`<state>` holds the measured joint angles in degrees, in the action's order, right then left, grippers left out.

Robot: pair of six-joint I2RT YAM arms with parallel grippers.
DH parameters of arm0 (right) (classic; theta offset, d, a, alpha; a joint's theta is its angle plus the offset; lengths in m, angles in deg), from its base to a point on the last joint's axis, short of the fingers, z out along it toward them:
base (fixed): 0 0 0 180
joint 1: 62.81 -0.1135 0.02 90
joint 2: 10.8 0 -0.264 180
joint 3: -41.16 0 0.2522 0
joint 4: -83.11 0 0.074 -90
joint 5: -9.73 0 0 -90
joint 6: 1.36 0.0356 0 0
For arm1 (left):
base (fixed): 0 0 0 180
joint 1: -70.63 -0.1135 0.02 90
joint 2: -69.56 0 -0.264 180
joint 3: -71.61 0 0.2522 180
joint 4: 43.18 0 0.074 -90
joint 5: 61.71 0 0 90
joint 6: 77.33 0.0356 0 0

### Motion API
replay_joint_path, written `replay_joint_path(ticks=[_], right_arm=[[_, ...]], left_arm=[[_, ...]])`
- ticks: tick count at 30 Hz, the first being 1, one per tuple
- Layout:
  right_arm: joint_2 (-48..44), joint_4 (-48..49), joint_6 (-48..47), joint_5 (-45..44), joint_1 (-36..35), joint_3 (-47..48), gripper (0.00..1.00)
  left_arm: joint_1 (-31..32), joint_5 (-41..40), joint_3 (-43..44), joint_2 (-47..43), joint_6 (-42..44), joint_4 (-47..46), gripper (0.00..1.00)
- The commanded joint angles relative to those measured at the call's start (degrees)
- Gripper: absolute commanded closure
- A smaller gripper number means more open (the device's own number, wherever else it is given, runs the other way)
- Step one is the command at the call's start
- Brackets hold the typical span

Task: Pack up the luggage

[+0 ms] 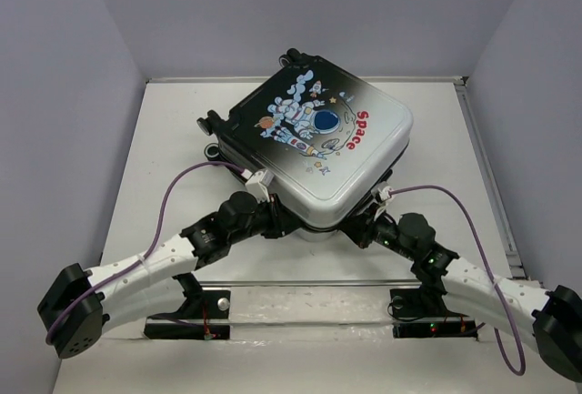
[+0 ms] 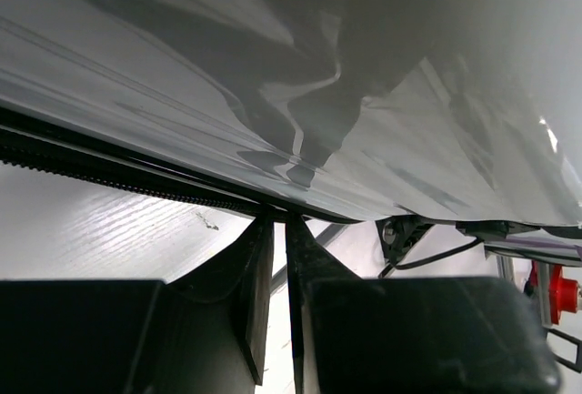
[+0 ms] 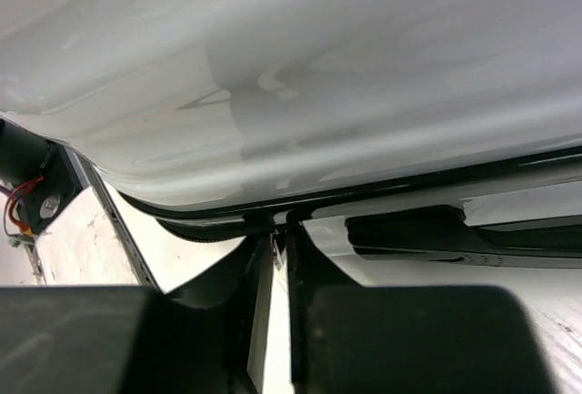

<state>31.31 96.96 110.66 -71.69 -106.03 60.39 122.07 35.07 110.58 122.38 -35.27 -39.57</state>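
The luggage lid bears one readable word, "Space", in red.

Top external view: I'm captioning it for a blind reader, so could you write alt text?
A silver-to-black suitcase, lid down, with a cartoon astronaut and red "Space" print, lies flat on a white table. The left end effector and right end effector sit at its near rim.

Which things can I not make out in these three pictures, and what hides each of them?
- Contents of the luggage: top view, the lid covers them.
- Fingertips of the left gripper and right gripper: top view, the wrists and the lid's edge hide them.
- Whether either gripper pinches a zip pull: wrist views, the tips meet the dark seam, too small to tell.
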Motion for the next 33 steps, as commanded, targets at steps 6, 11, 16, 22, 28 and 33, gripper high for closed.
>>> replay_joint_path(ticks=[6,11,16,22,28,33], right_arm=[[-4.7,3.4,3.5,-5.9,-0.9,-0.4,0.93],[-8.9,-17.9,7.4,-6.4,-7.4,3.4,0.93],[-6.0,-35.2,11.5,-10.9,-18.4,11.6,0.93],[10.9,-36.4,16.4,-21.2,-34.1,24.2,0.93],[21.9,-16.4,20.9,-45.8,-34.8,27.6,0.93],[25.6,-12.5,17.8,-52.1,-34.8,29.1,0.93]], left_arm=[[0.9,0.0,1.9,3.1,0.0,-10.4,0.78],[0.9,-0.5,8.3,9.1,1.4,-12.5,0.78],[0.9,-2.8,15.0,13.6,2.7,-12.5,0.78],[3.0,-1.6,21.2,19.3,3.2,-12.7,0.78],[3.4,-4.9,28.0,17.1,7.7,-1.2,0.51],[-14.2,0.5,31.6,5.6,11.6,14.1,0.06]])
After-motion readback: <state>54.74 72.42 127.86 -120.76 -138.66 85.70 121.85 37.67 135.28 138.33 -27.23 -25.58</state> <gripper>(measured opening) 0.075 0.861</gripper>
